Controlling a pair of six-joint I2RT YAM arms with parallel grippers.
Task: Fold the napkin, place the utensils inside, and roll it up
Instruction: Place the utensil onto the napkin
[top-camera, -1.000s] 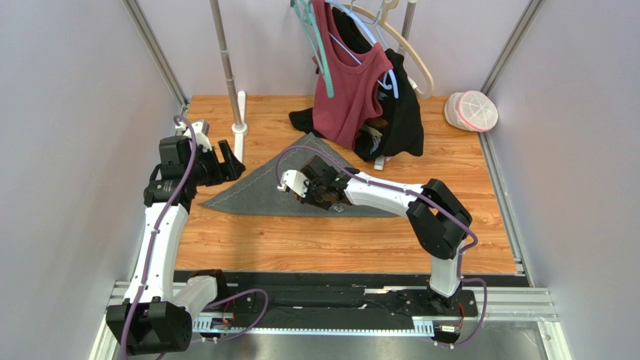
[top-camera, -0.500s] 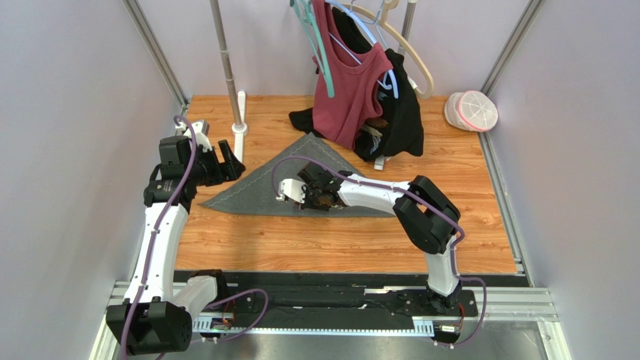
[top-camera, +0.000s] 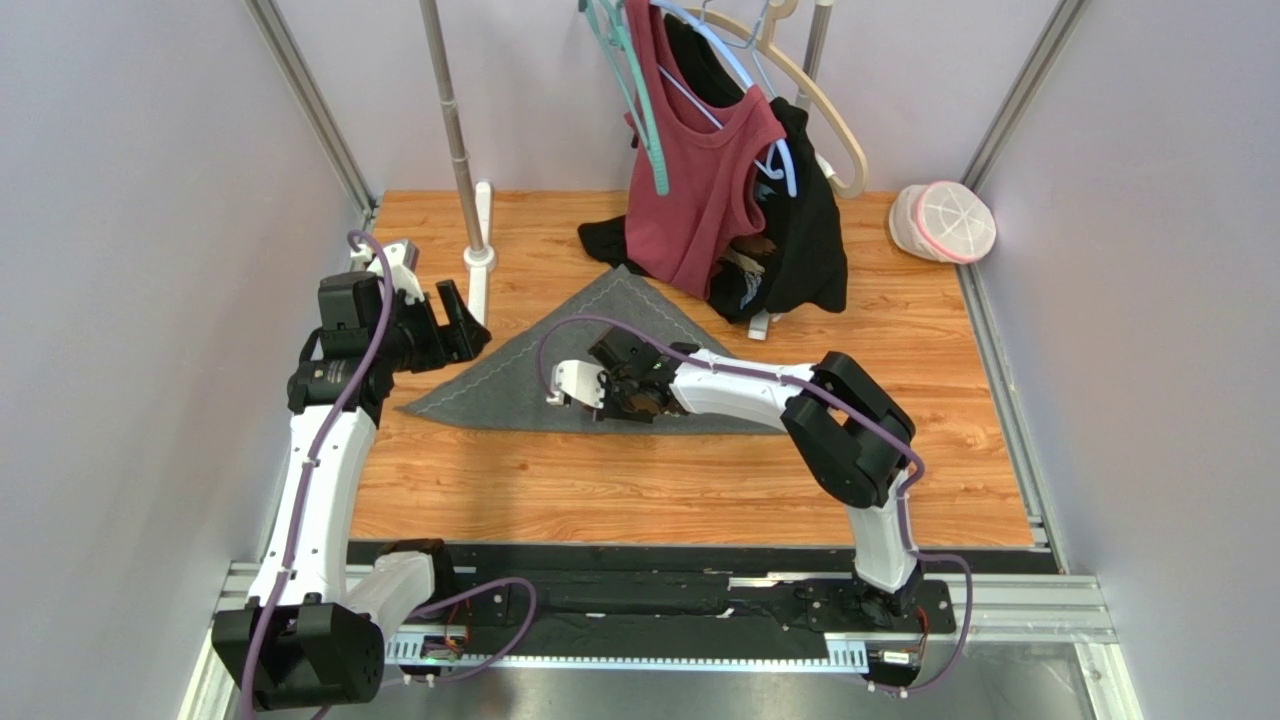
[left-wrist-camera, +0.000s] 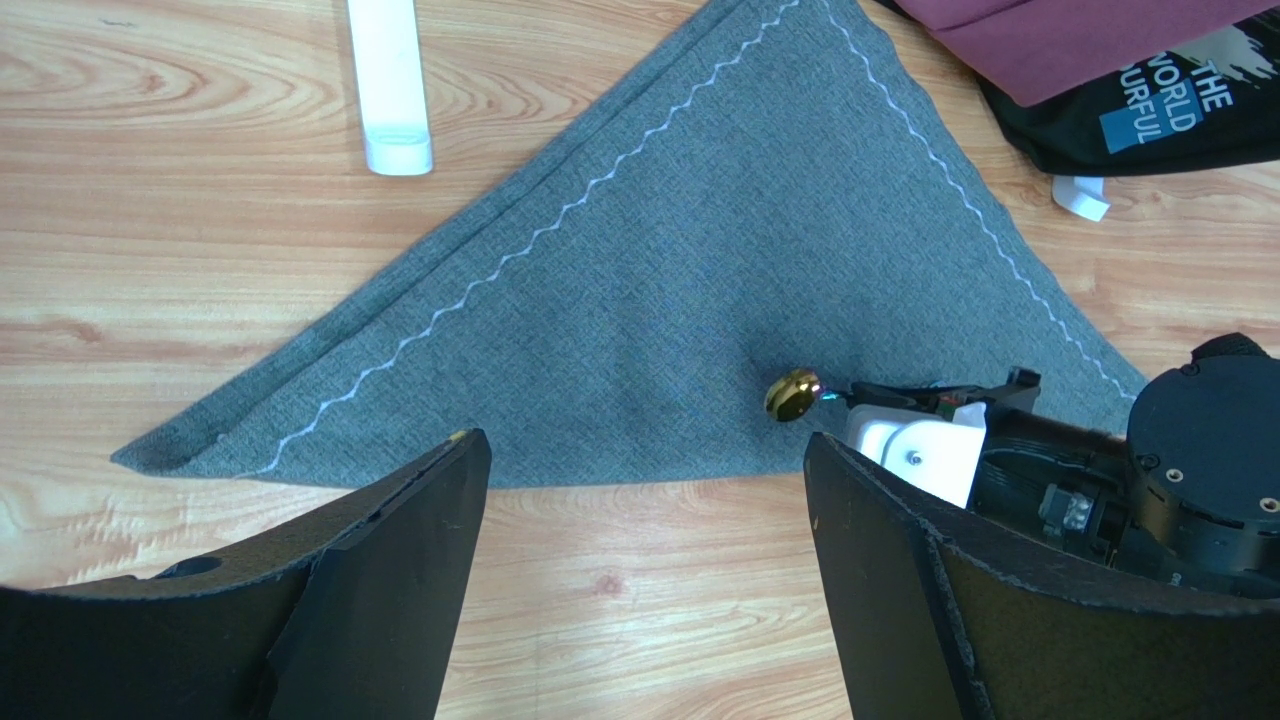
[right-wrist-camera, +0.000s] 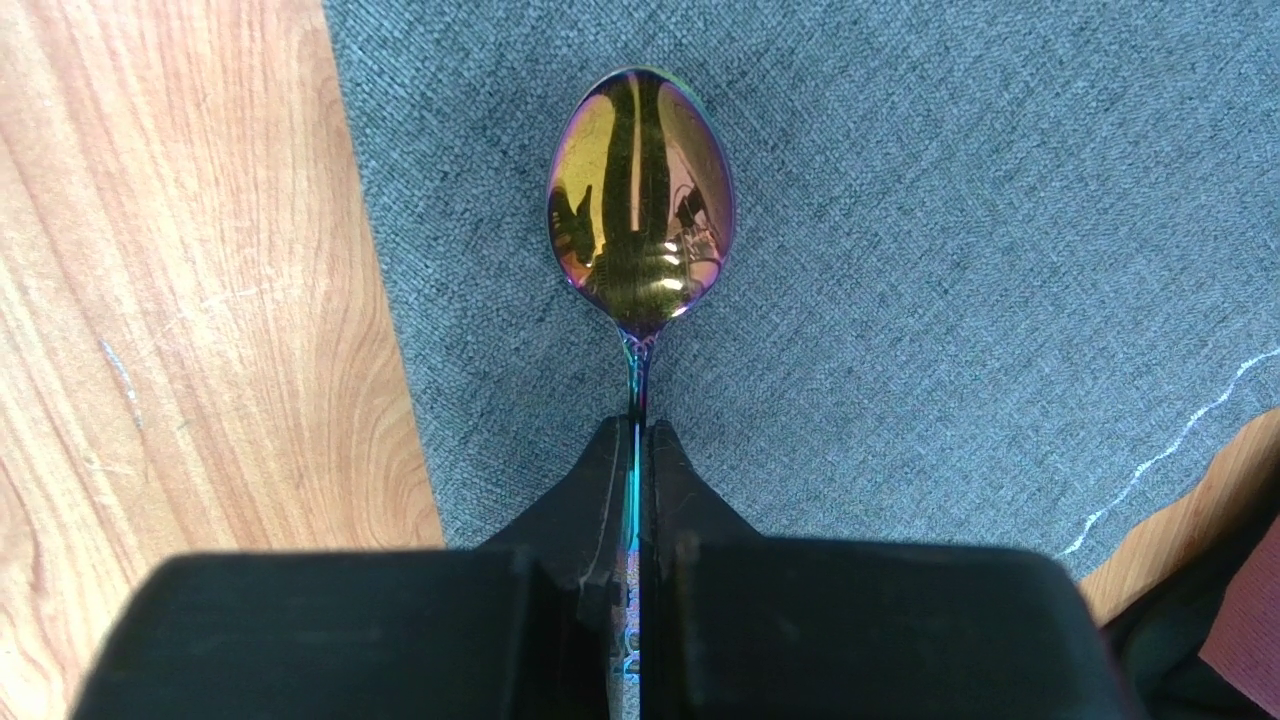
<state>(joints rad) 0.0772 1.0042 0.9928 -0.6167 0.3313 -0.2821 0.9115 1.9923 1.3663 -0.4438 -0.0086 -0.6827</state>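
The dark grey napkin lies folded into a triangle on the wooden table; it also shows in the left wrist view and the right wrist view. My right gripper is shut on the thin handle of the spoon. The spoon's gold bowl sticks out ahead of the fingers, just over the napkin near its front edge. My left gripper is open and empty, above the napkin's left corner and the bare wood in front of it.
A white pole base stands just behind the napkin's left side. A maroon top and a black garment hang on hangers and touch down at the napkin's back right. A white and pink cap sits at the far right corner.
My right gripper has moved down a little over the napkin's front edge with the spoon in it. The left arm has not moved.
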